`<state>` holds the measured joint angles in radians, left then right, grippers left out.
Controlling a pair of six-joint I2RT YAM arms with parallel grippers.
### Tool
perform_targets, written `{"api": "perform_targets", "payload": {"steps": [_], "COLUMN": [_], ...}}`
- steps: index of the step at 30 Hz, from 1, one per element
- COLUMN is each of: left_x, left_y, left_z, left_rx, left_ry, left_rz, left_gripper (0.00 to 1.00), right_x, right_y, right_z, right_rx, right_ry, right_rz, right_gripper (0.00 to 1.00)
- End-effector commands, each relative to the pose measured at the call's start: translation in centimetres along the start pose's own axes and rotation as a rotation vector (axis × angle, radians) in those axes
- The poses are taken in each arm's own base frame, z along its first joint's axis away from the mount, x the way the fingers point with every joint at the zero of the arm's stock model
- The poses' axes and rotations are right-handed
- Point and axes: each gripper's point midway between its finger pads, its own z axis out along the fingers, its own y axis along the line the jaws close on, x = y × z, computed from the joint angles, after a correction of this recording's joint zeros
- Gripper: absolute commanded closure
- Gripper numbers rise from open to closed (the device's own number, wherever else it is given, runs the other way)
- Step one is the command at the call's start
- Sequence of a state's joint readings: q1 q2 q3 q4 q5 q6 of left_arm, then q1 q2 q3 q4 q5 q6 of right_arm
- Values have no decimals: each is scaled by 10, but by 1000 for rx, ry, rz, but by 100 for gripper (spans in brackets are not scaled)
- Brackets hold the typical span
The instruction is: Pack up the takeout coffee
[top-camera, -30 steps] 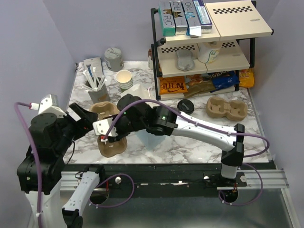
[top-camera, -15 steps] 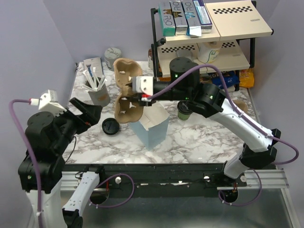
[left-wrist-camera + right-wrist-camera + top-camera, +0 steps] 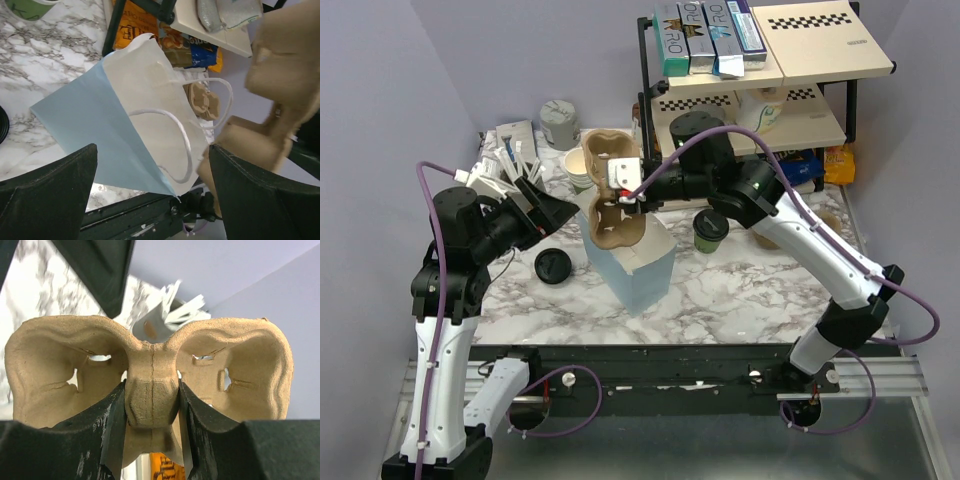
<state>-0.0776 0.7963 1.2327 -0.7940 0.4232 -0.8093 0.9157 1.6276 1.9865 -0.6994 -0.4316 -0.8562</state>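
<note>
Since half a second ago, the left arm has swung in toward the paper bag (image 3: 638, 268), while the takeout coffee (image 3: 710, 229) has stayed put. It stands upright on the desk (image 3: 750, 295), right of centre and just right of the bag. Only the overhead view shows it clearly, along with a loose lid (image 3: 552, 266) to the bag's left. The right wrist view shows the right fingers (image 3: 112, 435) clenched on the centre ridge of a cup carrier (image 3: 150, 385), held above the bag's mouth. The left wrist view shows the left fingers (image 3: 55, 185) spread wide and holding nothing, with the bag's handles between them.
</note>
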Motion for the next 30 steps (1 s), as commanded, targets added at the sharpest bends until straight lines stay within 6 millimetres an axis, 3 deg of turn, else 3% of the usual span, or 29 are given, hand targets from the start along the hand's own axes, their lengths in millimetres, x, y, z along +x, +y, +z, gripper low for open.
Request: {"api": "perform_targets", "payload": {"steps": [1,5,6,9,10,11,13,18,25,30], "left_x": [0,7,18,31,31,31,26,24,24,20], "left_y": [-22,-23,-22,-19,-19,-18,-10,2,9,15], "left_z": [5,21,28,42,43,44,41,35,33,16], "left_rx": [119,112,96,49,35,22,-31,-92,-127,-167], "left_ry": [26,56,103,152,149,151,122,96,85,50], "left_rz": [11,20,27,56,58,71,77,88,92,100], "left_gripper": [1,1,2,13,24,28,41,58,85,92], "right_x": [40,49,50,53,55,59,63,77,74,73], "right_y": [18,23,24,31,37,43,48,64,79,70], "right_z": [4,5,4,2,0,0,-4,-8,-6,-1], "right_rx": [-105,-145,-152,-185,-212,-234,-246,-290,-337,-294], "right_ry": [125,159,164,170,175,182,195,232,188,190], "right_rz": [-61,-93,-106,-119,-126,-128,-130,-124,-97,-82], "right_gripper": [54,54,54,54,54,54,54,54,54,54]}}
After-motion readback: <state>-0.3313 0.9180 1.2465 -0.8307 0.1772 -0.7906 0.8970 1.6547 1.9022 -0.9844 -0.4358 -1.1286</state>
